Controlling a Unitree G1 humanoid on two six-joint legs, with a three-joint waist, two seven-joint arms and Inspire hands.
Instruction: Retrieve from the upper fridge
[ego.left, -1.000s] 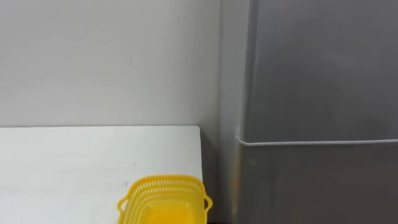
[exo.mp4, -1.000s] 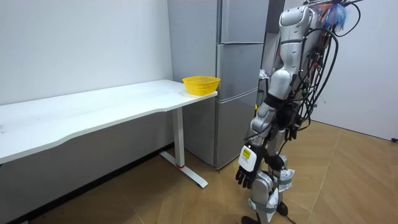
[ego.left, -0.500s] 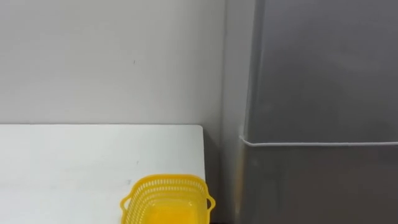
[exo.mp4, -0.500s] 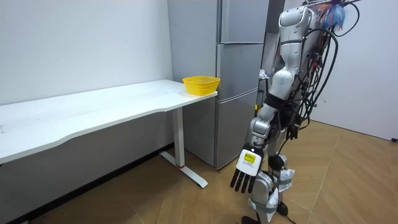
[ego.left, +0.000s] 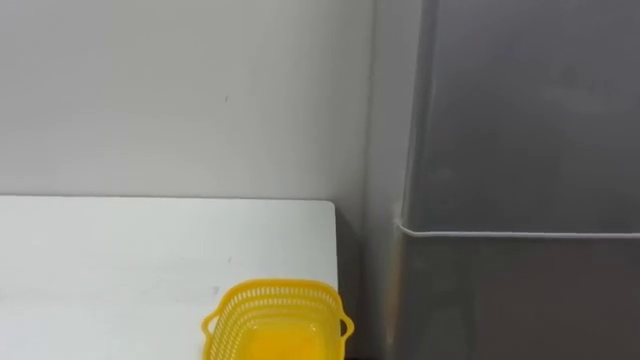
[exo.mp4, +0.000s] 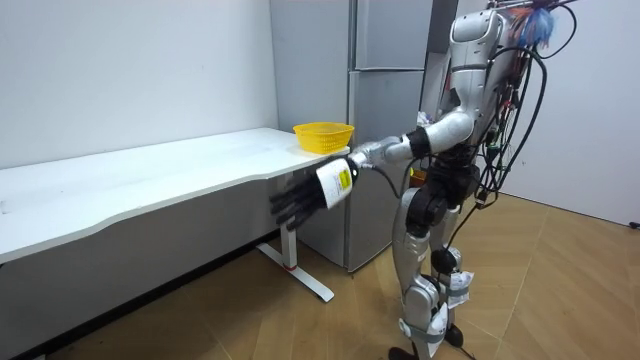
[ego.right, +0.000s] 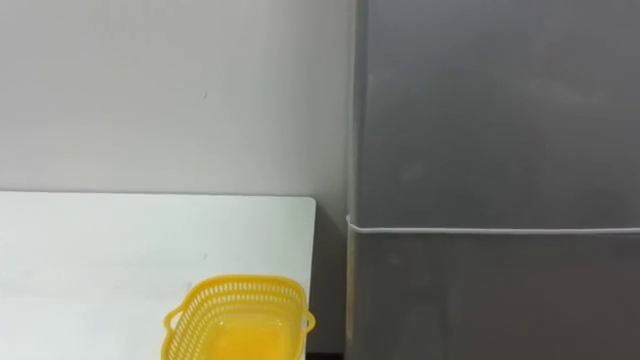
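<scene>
- Upper fridge door (ego.left: 520, 110) is shut, just right of the yellow basket (ego.left: 270, 292). Can't see what's inside.
- My left hand (exo.mp4: 300, 203) is stretched out low near the basket, fingers spread, holding nothing.
- Worry: reaching up carelessly, I'd clip the bench (ego.left: 120, 260) edge or knock the basket off.

We log a yellow basket (ego.left: 275, 297) of open lattice pattern, a plain white table (ego.left: 120, 260), grey fridge (ego.left: 520, 120), off-white wall (ego.left: 180, 100).

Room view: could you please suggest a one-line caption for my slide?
Robot stands by the closed fridge, left hand held out open toward the table with a yellow basket.
</scene>
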